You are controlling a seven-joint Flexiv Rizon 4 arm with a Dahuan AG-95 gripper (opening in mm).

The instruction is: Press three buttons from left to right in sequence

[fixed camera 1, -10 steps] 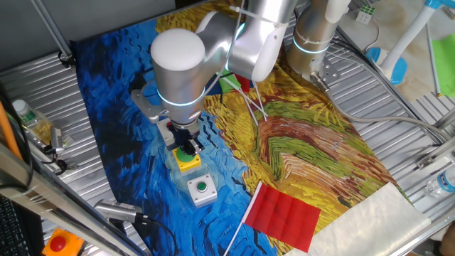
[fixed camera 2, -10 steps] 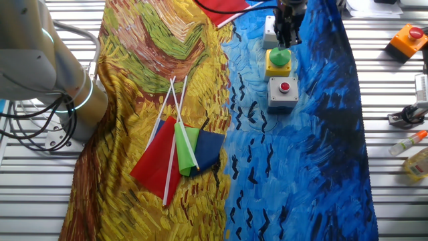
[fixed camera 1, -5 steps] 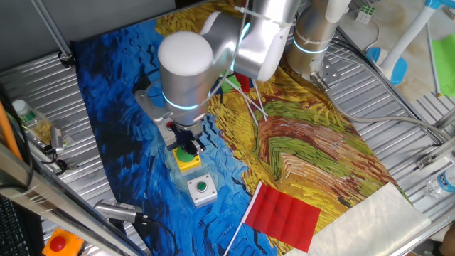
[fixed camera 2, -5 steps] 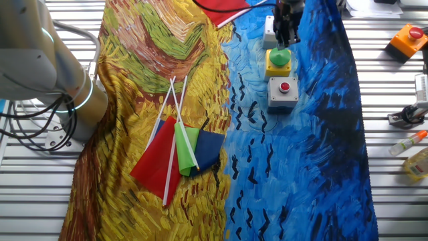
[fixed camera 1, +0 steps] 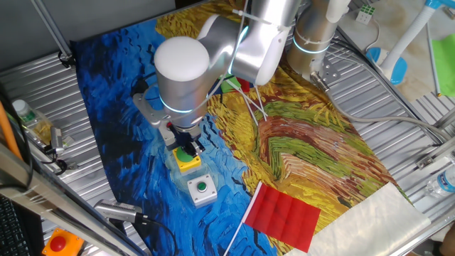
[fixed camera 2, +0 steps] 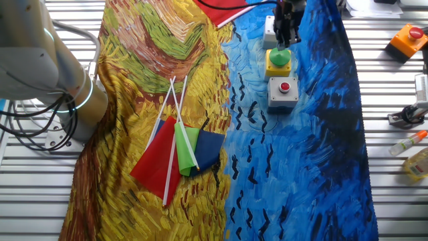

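Three button boxes stand in a row on the painted cloth. The grey box with a small red button point(fixed camera 2: 283, 92) is mostly hidden behind the arm in one fixed view point(fixed camera 1: 168, 129). The yellow box with a large green button point(fixed camera 1: 188, 159) point(fixed camera 2: 279, 60) is in the middle. The grey box with a small green button point(fixed camera 1: 201, 190) is partly hidden behind the gripper in the other fixed view point(fixed camera 2: 269, 25). My gripper point(fixed camera 1: 186, 145) point(fixed camera 2: 286, 41) points straight down at the large green button, its tip at the button's top. No view shows the fingertips apart or touching.
An orange box with a red button point(fixed camera 1: 58, 243) point(fixed camera 2: 409, 39) sits off the cloth. A red flag point(fixed camera 1: 284, 215) and a bundle of coloured flags point(fixed camera 2: 180, 150) lie on the cloth. Bottles point(fixed camera 2: 411, 142) lie at the table edge. The arm's base point(fixed camera 2: 47, 73) stands beside the cloth.
The arm's wrist joint has shifted slightly above the boxes. The gripper tip stays at the large green button.
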